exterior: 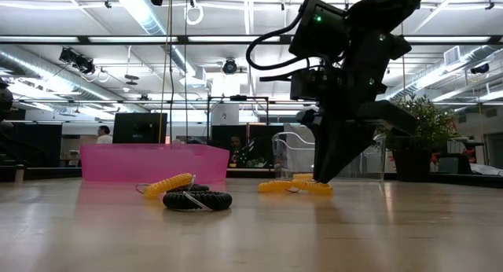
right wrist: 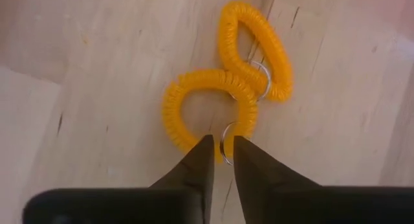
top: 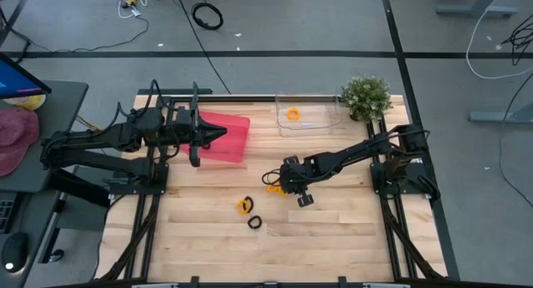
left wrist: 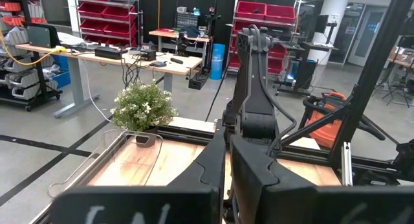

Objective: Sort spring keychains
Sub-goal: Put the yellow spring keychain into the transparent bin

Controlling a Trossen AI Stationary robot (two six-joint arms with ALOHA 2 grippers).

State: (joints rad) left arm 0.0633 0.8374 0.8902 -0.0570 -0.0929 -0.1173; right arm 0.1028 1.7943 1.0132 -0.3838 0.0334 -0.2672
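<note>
Two orange spring keychains [right wrist: 255, 52] lie touching on the wooden table [top: 333, 230]. My right gripper [right wrist: 222, 146] points steeply down at them and is closing on the nearer one [right wrist: 207, 107]. Another orange keychain [top: 243, 206] and two black ones [top: 254, 222] lie toward the near edge. One more orange keychain [top: 292, 115] lies in the clear container [top: 329, 121]. My left gripper [top: 221, 135] hangs shut and level above the pink bin [top: 237, 142], holding nothing. My right gripper is closing on the nearer orange keychain's coil at the spot where its metal ring [right wrist: 224, 138] hangs, between the two fingertips [right wrist: 202, 153]. The fingers come from above, slanting down, and lie across the coil. The loop lies flat on the table against the second orange loop.
A potted plant [top: 366, 96] stands at the far right corner beside the clear container. The pink bin [exterior: 149, 162] sits at the far left. Bare wood stretches along the near edge.
</note>
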